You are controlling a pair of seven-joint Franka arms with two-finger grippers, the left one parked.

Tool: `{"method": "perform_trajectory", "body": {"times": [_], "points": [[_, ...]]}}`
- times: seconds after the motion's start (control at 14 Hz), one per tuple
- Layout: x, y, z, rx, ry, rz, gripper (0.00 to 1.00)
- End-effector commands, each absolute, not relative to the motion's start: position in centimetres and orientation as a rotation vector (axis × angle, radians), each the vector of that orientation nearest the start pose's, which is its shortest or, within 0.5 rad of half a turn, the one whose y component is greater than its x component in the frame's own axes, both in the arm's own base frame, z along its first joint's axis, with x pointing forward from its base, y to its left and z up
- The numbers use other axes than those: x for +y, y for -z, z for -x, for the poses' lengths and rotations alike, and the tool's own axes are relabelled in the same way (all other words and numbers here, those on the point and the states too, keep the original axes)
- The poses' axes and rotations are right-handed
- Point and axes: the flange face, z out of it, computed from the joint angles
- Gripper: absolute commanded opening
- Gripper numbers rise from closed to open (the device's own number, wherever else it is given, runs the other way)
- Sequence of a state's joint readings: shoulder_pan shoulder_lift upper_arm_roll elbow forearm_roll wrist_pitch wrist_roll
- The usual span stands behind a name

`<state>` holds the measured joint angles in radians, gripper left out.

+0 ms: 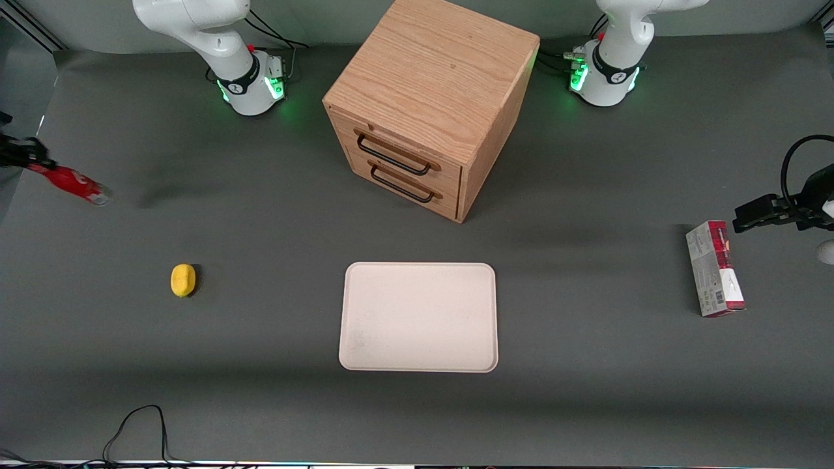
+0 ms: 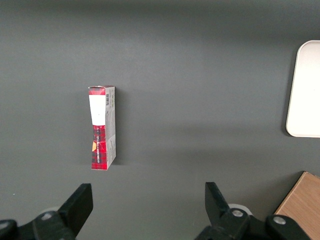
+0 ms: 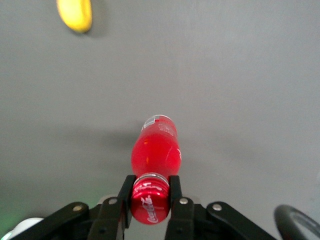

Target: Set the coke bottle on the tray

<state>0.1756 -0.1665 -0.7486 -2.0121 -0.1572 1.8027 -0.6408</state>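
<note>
You are partway through: the pick looks done, the carry and the set-down are still ahead of you. Across the bench [image 1: 586, 404], the wooden drawer box [image 1: 427, 104] is standing farther from the front camera than the tray [image 1: 418, 317], which is lying flat and bare — nothing is resting on its pale surface yet. The red-and-grey carton [image 1: 715, 268] is lying toward the parked arm's end of the bench, and the lemon [image 1: 183, 280] is sitting toward the working arm's end, well apart from the tray.

Your gripper [image 3: 150, 192] is hanging at the working arm's edge of the bench, its jaws clamped on the coke bottle [image 3: 155, 152] by the red cap. The bottle is riding above the bench — tilted, cap end in the jaws and clear base pointing down and away from them, with its shadow falling apart from it on the bench.

The bottle itself is looking small and slim, its red body glowing translucent, white script showing on the cap. You are still needing to bring it over the tray, lower it and release.
</note>
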Motion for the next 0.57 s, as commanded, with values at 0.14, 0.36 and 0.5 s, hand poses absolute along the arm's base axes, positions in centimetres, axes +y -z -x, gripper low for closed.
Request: {"method": "perform_trajectory", "body": {"times": [0.14,0.36,0.5], "points": [[-27.8,-68.1,-42.7,-0.249,-0.007,3.146,0.14],[-25.6,-71.1,-43.9,-0.274,0.010,3.130,0.14],[-21.6,-71.9,-47.5,-0.373,0.058,3.105,0.14]]}}
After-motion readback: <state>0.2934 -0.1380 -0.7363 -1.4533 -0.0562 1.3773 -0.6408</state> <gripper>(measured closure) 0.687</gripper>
